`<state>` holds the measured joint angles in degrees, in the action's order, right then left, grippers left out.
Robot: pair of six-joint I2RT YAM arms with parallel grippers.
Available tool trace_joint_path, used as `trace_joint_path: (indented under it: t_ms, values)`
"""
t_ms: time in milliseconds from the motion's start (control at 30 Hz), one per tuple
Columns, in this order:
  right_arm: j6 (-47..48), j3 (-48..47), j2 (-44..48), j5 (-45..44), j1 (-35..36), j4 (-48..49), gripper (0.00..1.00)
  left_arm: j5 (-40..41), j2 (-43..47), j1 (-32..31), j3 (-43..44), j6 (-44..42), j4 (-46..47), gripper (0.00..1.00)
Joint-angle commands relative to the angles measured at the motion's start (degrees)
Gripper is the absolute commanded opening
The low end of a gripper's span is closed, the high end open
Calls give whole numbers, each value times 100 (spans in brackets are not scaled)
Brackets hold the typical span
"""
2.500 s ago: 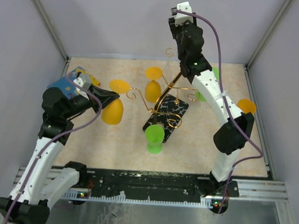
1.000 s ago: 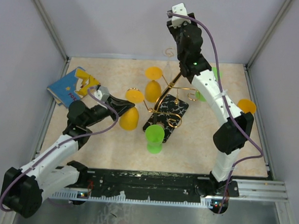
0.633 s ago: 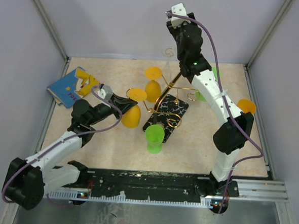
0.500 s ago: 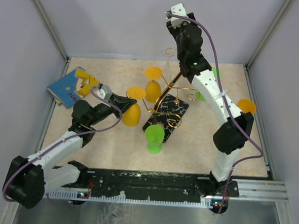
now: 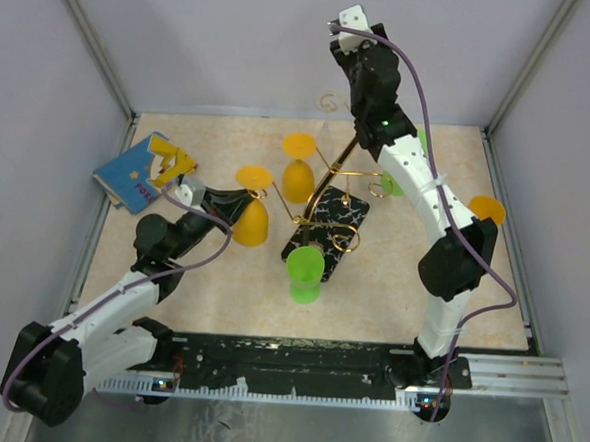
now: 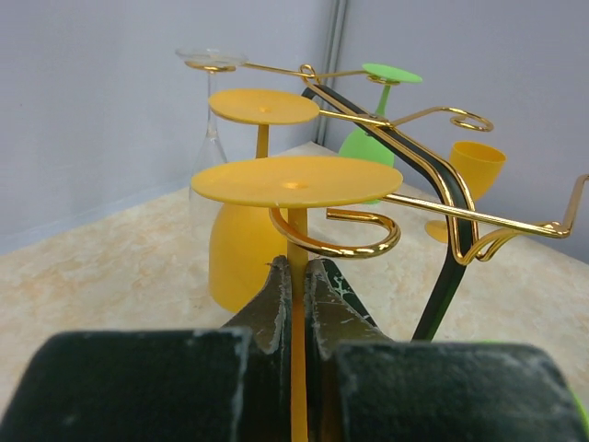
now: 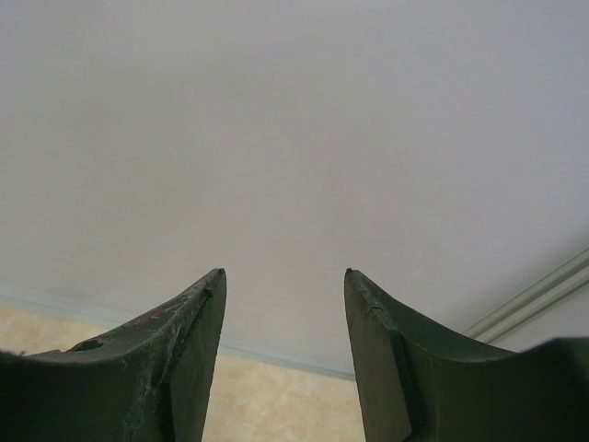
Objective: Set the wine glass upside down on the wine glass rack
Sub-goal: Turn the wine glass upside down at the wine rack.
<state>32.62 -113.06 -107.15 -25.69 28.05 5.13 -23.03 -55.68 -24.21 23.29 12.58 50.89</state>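
My left gripper (image 6: pixel 296 269) is shut on the thin stem of an orange wine glass (image 6: pixel 241 250), held upside down with its round foot (image 6: pixel 294 180) on top. A curled scroll end (image 6: pixel 345 244) of the gold wine glass rack (image 5: pixel 330 178) lies just under that foot and crosses the stem. From above, the left gripper (image 5: pixel 231 205) and the orange wine glass (image 5: pixel 251 220) sit left of the rack's black marbled base (image 5: pixel 341 212). My right gripper (image 7: pixel 283 272) is open and empty, raised high toward the back wall (image 5: pixel 339 31).
On the rack hang another orange glass (image 5: pixel 298 179), a clear glass (image 6: pixel 212 129) and a green glass (image 5: pixel 304 272). A second green glass (image 5: pixel 395 185) is at the front middle, by the rack's base, and an orange glass (image 5: pixel 487 208) is to the right. A blue book (image 5: pixel 130 174) lies at the left.
My left arm has carried the orange glass from the left in toward the rack's scroll arm, then slightly left and farther back in the last half second. The right arm has barely moved.
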Motion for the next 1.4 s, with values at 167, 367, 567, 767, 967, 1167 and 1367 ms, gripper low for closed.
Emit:
trace_joint_path:
  t_ms: [167,367,567,767,967,1167,1367]
  values:
    - [24,-416,-91,5,-46,182,55,-130,200,27,-56,-241,-59,0]
    - [32,-411,-82,-56,-46,156,55,-971,-36,22,61,-224,-221,0]
    - [6,-393,-32,-98,-48,155,57,-1225,-107,17,101,-209,-281,0]
    - [-41,-384,-25,-103,-46,138,58,-1121,89,15,67,-309,-582,34]
    - [-99,-384,-32,-91,-46,111,57,-855,451,13,-18,-414,-981,56]
    - [-112,-343,-21,-146,-43,111,58,-748,778,13,128,-484,-1735,58]
    - [-155,-319,26,-308,-46,39,58,-731,1143,-5,449,-470,-3020,56]
